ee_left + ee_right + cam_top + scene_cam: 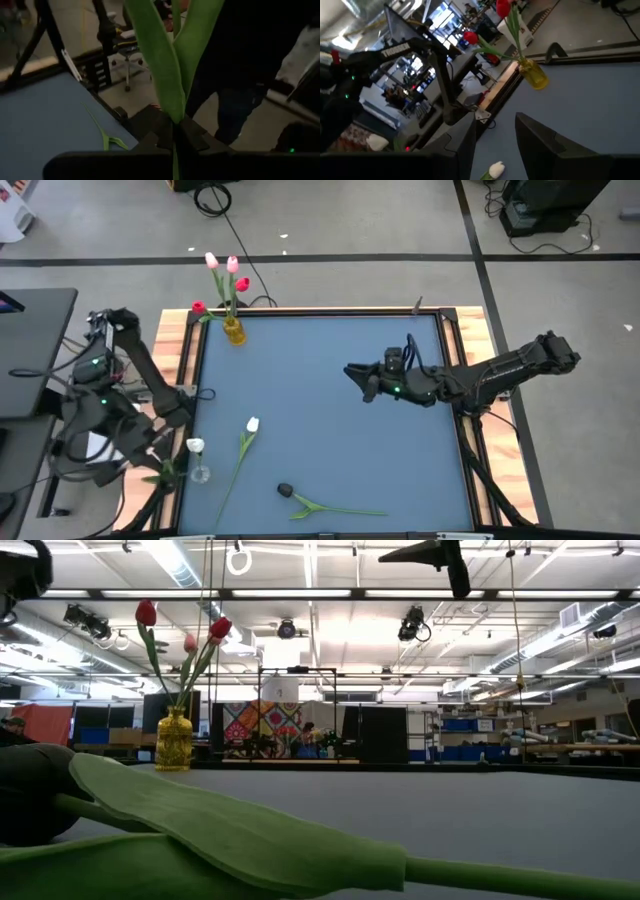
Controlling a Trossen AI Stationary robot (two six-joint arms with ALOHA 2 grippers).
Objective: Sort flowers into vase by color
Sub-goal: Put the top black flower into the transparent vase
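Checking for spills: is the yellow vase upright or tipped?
Upright. The yellow vase stands on the table's far corner, its tulips fanning out.

Colours on the table

Flat blue table mat [330,410], see-through yellow glass vase [234,331] with red and pink tulips [227,270], loose white-headed tulip [252,425], black-headed tulip [286,491].

The high view looks straight down on the whole blue table [330,410]. The low view sits at table height, very near the black tulip [30,790], facing the room behind. Both show the yellow vase [234,332]. The right wrist view faces this vase too; the left wrist view looks past the table edge.
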